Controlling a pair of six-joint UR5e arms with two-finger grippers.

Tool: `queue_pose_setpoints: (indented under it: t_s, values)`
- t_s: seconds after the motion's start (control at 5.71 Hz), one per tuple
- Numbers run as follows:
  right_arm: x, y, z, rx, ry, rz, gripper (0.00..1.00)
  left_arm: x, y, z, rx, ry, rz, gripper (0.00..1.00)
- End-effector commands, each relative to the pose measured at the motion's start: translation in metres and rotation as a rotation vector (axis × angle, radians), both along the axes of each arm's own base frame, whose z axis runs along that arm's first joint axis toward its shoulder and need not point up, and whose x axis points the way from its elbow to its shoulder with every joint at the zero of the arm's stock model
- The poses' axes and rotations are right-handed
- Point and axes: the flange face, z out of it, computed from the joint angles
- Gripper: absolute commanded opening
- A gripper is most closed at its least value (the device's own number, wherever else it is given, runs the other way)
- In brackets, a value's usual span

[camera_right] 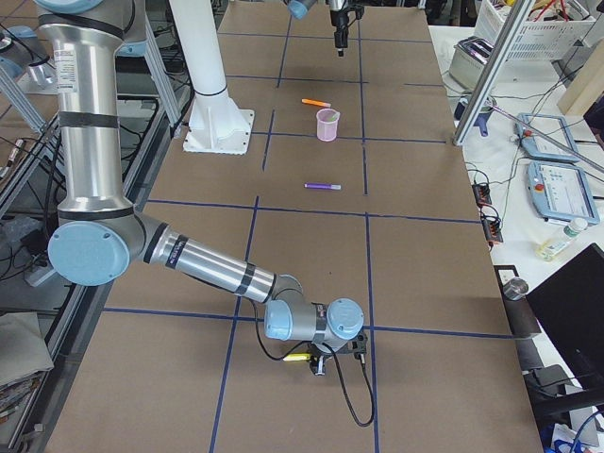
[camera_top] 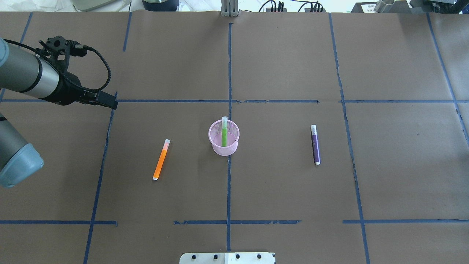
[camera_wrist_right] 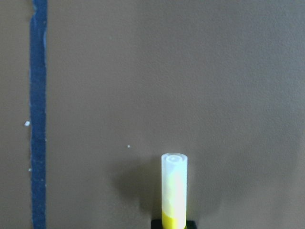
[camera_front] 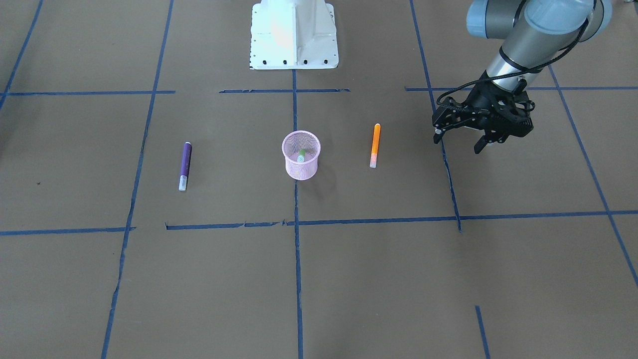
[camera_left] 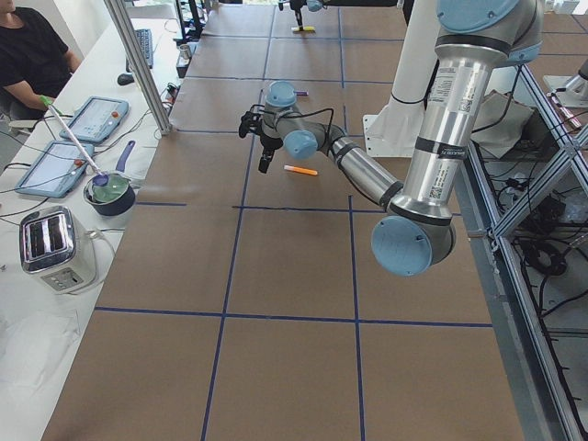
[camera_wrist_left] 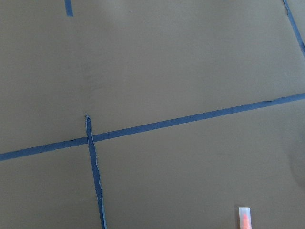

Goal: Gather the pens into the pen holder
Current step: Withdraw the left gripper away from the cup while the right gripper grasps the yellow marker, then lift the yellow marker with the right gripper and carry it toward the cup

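Pens number four, each short, thick and pale-capped; green pen [camera_top: 224,134] upright in the single pink mesh pen holder [camera_top: 220,148]; seen overhead, orange pen [camera_top: 161,160] flat on the worktop [camera_top: 278,183] at its 9 o'clock, purple pen [camera_top: 315,145] at 3 o'clock; left gripper [camera_front: 459,141] spread wide, empty; right gripper [camera_right: 335,360] closed on yellow pen [camera_wrist_right: 174,191], holding it.

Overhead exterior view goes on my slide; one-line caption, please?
Green pen stands in the pink holder; orange pen and purple pen lie flat either side.
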Motion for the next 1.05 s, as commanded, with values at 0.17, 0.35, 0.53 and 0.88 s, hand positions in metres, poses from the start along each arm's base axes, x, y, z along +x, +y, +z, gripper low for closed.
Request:
queue_pose_setpoints:
  t_s: [0.17,0.35,0.53,0.88]
  values:
    - [-0.015,-0.047,-0.147,0.193,-0.052,0.123,0.0,-0.001,0.002,-0.004,0.006,0.005,0.002,1.0]
    - [-0.04,-0.054,-0.182,0.37,-0.11,0.096,0.0,-0.003,0.003,-0.006,0.011,0.009,0.0,1.0]
    - [-0.073,-0.052,-0.216,0.497,-0.197,0.134,0.0,-0.002,0.004,-0.008,0.013,0.011,0.002,1.0]
    - [-0.143,-0.045,-0.299,0.655,-0.385,0.262,0.0,0.0,0.004,-0.008,0.014,0.011,0.005,1.0]
